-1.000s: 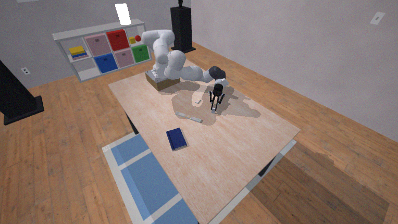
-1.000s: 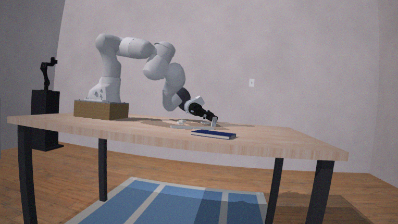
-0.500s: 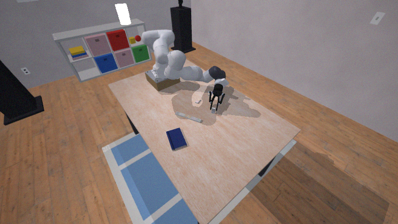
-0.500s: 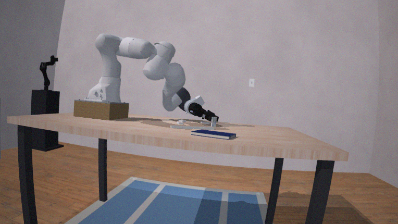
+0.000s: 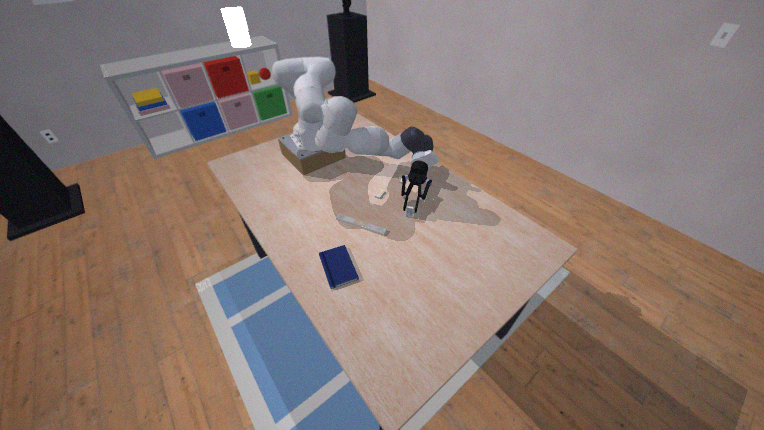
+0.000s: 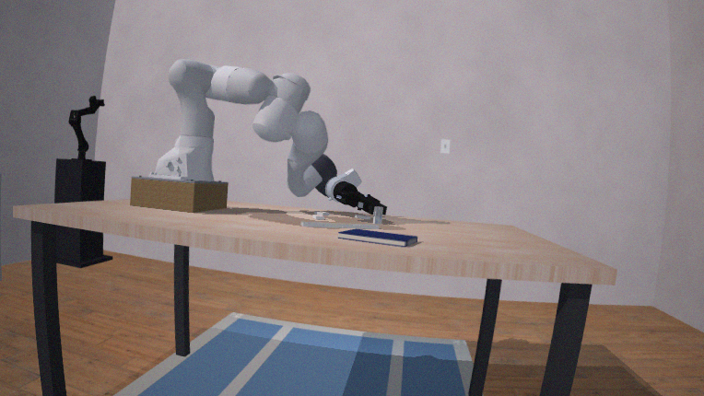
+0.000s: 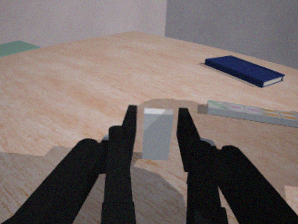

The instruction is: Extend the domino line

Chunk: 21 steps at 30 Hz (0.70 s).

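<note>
Blue book [image 5: 338,266] flat on the table [image 5: 459,299]. Line of dominoes [image 5: 363,224] beyond it. Small domino [image 5: 380,194] lying flat, apart from the line. Farther right, gripper [image 5: 410,207] low over the table, angled down. Fingers partly apart, flanking a grey domino [image 7: 157,133] standing on end; thin gaps show at both sides, no clamp. Domino's foot is on the table.
</note>
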Motion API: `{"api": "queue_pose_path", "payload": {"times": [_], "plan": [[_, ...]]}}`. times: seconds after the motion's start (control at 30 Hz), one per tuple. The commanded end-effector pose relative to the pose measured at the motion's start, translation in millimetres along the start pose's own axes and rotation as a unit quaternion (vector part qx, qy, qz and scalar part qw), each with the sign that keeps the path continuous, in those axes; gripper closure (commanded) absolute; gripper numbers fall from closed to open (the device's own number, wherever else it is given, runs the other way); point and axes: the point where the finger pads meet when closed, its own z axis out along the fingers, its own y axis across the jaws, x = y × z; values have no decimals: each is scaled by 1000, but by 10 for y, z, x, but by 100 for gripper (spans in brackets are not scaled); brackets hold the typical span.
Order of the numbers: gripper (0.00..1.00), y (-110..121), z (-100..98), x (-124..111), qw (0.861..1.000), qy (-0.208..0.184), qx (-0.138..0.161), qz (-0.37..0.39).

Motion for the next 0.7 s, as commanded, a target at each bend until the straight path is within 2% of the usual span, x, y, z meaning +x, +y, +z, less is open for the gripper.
{"api": "queue_pose_path", "payload": {"times": [0.0,0.37,0.67], "plan": [[67,8,-2,-8,1000,1,-1,2],[67,8,-43,16,1000,1,0,2],[67,8,-343,192,1000,1,0,2]]}}
